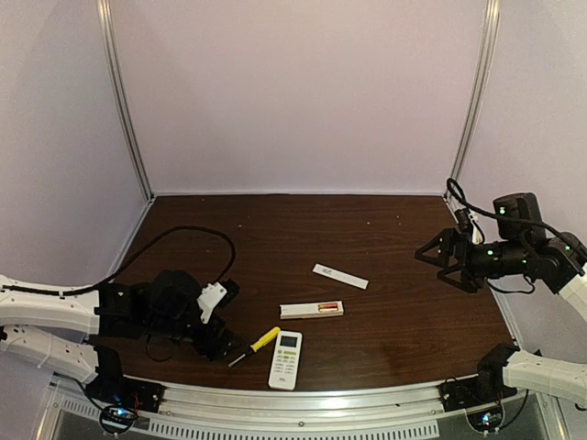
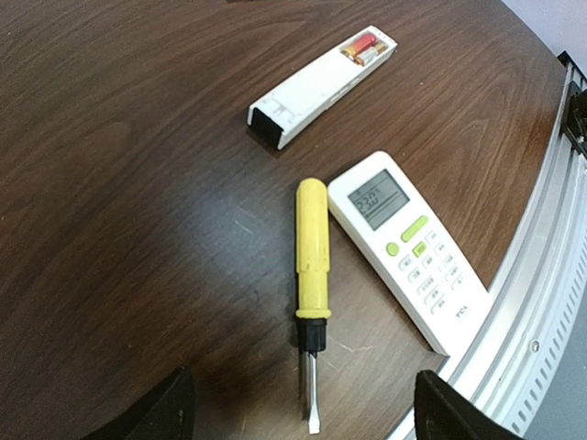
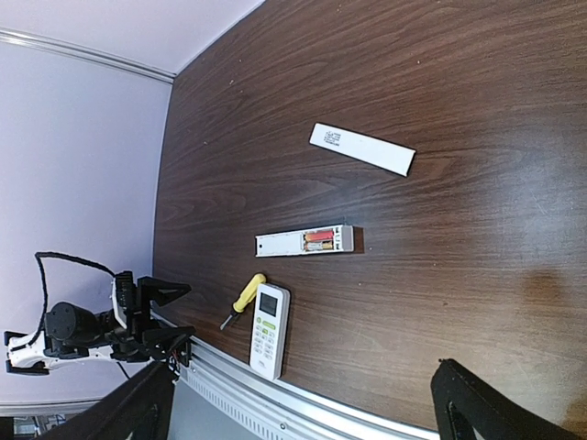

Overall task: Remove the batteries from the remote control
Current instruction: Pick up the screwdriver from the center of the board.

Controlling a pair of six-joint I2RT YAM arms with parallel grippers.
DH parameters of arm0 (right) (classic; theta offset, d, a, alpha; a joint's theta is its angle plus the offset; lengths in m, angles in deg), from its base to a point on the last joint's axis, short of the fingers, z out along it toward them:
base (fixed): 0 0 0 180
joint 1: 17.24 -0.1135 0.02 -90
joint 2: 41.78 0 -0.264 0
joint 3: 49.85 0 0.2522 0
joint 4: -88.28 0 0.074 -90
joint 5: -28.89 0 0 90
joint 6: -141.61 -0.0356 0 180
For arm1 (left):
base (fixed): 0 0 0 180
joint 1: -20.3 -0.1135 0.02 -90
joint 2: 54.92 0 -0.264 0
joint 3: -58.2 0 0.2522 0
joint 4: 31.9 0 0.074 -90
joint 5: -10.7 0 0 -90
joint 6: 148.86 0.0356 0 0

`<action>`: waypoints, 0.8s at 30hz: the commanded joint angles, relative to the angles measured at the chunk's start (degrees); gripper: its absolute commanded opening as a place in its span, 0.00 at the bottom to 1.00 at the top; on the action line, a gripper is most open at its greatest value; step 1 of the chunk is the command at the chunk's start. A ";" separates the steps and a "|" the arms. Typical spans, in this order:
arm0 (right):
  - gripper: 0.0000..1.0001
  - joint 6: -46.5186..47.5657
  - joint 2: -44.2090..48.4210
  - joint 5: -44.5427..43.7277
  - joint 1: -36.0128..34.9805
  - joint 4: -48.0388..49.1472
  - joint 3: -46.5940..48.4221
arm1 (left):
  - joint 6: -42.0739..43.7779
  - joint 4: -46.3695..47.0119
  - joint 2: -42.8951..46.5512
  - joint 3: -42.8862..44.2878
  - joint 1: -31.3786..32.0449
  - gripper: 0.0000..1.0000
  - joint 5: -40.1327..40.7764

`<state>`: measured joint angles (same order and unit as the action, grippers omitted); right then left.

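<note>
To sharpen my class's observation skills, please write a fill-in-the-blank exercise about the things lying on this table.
1. The screwdriver has a ____ handle.
2. The batteries sit in the slim remote, whose back is ____.
3. The remote with the screen lies face ____.
4. In all, ____ remotes are in view.
Missing words: yellow; open; up; two.

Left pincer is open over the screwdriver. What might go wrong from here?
1. The screwdriver lies right beside the display remote; closing the left pincer on it may nudge that remote.
2. The batteries sit in the slim open remote, which nothing holds; prying could slide it.
</note>
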<state>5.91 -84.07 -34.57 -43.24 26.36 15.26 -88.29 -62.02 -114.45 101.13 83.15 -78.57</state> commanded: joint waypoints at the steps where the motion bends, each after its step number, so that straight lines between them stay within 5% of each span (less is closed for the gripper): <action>1: 1.00 -0.96 0.71 -1.25 -0.37 -0.64 -0.82 | -0.64 3.93 1.06 -1.88 1.04 0.83 -0.58; 24: 1.00 -2.65 -0.17 -1.56 -0.46 0.70 -0.56 | 1.08 7.80 -9.64 -1.80 6.55 0.68 2.75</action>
<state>3.71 -84.26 -34.59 -43.26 26.33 14.85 -87.31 -55.90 -122.45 98.44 88.68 -77.32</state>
